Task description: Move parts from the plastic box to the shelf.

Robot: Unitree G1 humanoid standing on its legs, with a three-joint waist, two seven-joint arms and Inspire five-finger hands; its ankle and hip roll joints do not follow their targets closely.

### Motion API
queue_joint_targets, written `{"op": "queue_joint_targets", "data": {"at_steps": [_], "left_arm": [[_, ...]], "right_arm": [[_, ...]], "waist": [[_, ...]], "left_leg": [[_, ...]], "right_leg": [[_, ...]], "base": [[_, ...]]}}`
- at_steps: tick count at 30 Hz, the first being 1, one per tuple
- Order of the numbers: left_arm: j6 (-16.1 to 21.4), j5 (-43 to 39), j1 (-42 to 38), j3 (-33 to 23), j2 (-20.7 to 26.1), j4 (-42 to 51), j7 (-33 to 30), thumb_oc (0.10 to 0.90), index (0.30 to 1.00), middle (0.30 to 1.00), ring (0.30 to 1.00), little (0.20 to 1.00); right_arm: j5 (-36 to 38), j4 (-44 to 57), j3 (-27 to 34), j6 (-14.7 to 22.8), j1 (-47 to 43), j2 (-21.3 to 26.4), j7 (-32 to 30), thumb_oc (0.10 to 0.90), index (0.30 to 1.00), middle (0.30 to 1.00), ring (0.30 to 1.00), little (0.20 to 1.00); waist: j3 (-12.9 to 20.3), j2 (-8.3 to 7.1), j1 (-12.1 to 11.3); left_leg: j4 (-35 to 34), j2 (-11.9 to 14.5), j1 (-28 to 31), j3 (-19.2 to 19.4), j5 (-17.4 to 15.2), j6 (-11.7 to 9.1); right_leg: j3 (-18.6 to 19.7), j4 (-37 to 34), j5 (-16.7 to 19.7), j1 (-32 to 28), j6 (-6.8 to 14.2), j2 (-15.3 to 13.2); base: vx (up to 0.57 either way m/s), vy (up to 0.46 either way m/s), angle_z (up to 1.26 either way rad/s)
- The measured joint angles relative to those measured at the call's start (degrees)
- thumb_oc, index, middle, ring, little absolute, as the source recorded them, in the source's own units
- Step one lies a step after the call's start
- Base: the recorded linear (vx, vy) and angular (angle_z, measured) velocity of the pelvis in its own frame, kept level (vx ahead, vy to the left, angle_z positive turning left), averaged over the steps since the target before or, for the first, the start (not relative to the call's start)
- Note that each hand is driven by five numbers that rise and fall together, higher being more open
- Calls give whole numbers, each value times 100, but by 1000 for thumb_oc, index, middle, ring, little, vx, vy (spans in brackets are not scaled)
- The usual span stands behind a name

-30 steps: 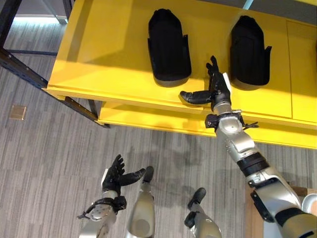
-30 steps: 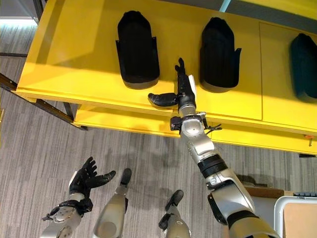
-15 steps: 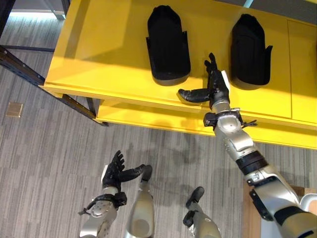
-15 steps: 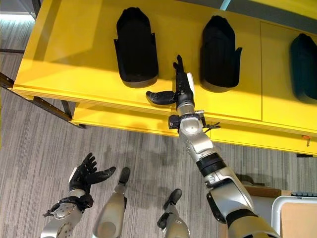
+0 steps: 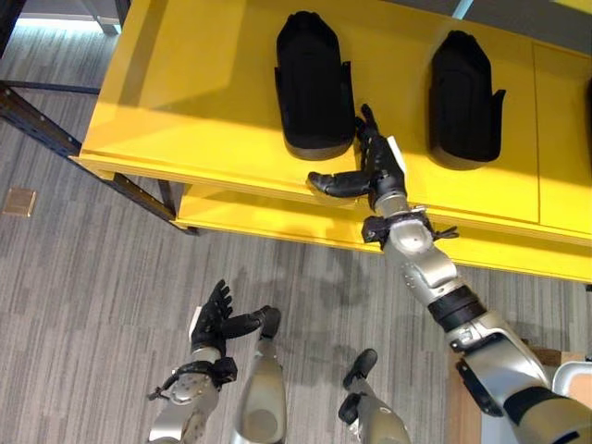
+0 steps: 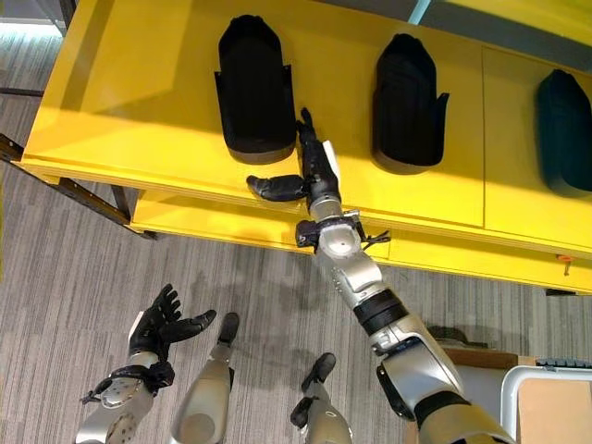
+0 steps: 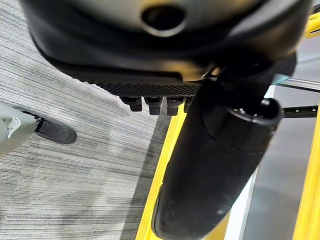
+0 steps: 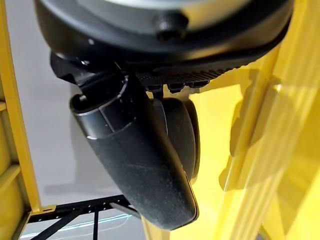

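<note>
- Up on the yellow shelf [image 5: 185,102] lie black parts, each lying flat and well apart from the next: one part [image 5: 314,83] toward the robot's left, a second part [image 5: 465,97] to its right, and a third part [image 6: 564,134] further right, at the edge of the right eye view.
- The right hand [image 5: 370,171] is over the shelf's front, with straight fingers [image 5: 368,129] pointing toward the back and the thumb [image 5: 328,182] spread wide toward the robot's left.
- Its fingertips are just beside the right edge of the left part (whether they touch it cannot be told from the head views).
- The right wrist view shows the thumb [image 8: 135,160] standing out from the hand, with the dark rounded end of a part [image 8: 182,137] behind it and yellow shelf beyond; nothing sits in the hand.
- The left hand [image 5: 215,324] hangs low over the grey carpet [image 5: 83,277], well away from the shelf, fingers loosely spread and the thumb out, holding nothing.
- A small brown plate [image 5: 16,201] is set in the carpet at the robot's far left.
- At the lower right corner of the right eye view sits part of a pale box [image 6: 518,393], its inside a plain brown (its contents cannot be made out).
- A lower yellow shelf [image 5: 268,222] juts out under the upper one.
</note>
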State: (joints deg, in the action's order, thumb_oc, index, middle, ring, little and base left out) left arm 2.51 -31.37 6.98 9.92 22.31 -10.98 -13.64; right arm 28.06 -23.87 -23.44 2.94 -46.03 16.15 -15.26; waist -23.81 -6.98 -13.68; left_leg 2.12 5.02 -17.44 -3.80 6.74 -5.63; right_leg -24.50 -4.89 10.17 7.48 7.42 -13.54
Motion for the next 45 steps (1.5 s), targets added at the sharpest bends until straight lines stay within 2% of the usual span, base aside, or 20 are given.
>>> {"op": "queue_joint_targets", "data": {"at_steps": [3,12,22,30,33,36,38,41,45], "left_arm": [[0,1,-29,-4,1,0,-5,900,1000,1000,1000,1000],[0,-1,-40,4,144,1,-96,900,1000,1000,1000,1000],[0,1,-76,1,157,2,-113,900,1000,1000,1000,1000],[-6,140,-123,-81,157,122,-238,900,1000,1000,1000,1000],[-3,441,-120,-79,155,285,-312,900,1000,1000,1000,1000],[-14,691,-110,-108,158,342,-357,900,1000,1000,1000,1000],[-18,1040,-54,-138,198,591,-358,900,1000,1000,1000,1000],[-20,1474,15,-241,236,814,-355,900,1000,1000,1000,1000],[-25,2159,204,-678,399,1085,-365,900,1000,1000,1000,1000]], "right_arm": [[24,79,-35,-1,59,-4,39,900,1000,1000,1000,1000],[136,116,-162,-7,70,-93,125,900,1000,1000,1000,1000],[97,149,-125,-10,109,-177,59,900,1000,1000,1000,1000],[-1254,1474,233,-94,830,0,-351,900,1000,1000,1000,1000],[-1675,1887,434,-85,1186,-1,-433,900,1000,1000,1000,1000],[-1738,2027,449,-80,1436,-1,-416,900,1000,1000,1000,1000],[-1731,2274,461,-67,1914,6,-338,900,1000,1000,1000,1000],[-1529,2371,464,-58,2222,15,-149,900,1000,1000,1000,1000],[-712,2510,465,11,2623,37,272,900,1000,1000,1000,1000]], "waist": [[1,-2,-66],[5,-80,-77],[9,-86,-74],[9,-86,-21],[9,-87,22],[10,-89,93],[11,-89,122],[11,-90,151],[12,-91,235]], "left_leg": [[12,-1,3,-9,0,0],[56,-10,-4,-62,0,-1],[61,-17,2,-108,5,-6],[60,-8,69,-81,4,-5],[61,-10,102,-77,3,-4],[57,-2,163,-32,-4,1],[57,2,192,9,-8,5],[54,8,213,25,-8,4],[38,24,266,59,-8,4]], "right_leg": [[-7,0,0,-16,-1,1],[-38,0,0,-64,-3,6],[-112,0,1,-103,-2,4],[-95,16,0,-145,-3,2],[-86,17,0,-174,-4,-1],[-2,28,-7,-195,-13,-1],[42,26,-6,-193,-11,-3],[51,29,-4,-201,-9,-2],[68,34,0,-230,-7,0]], "base": [[0,0,0],[-7,-5,2],[-3,-2,2],[-1,-2,-2],[-2,-4,1],[4,-5,-7],[5,-9,-10],[6,-13,-5],[6,-8,-3]]}}
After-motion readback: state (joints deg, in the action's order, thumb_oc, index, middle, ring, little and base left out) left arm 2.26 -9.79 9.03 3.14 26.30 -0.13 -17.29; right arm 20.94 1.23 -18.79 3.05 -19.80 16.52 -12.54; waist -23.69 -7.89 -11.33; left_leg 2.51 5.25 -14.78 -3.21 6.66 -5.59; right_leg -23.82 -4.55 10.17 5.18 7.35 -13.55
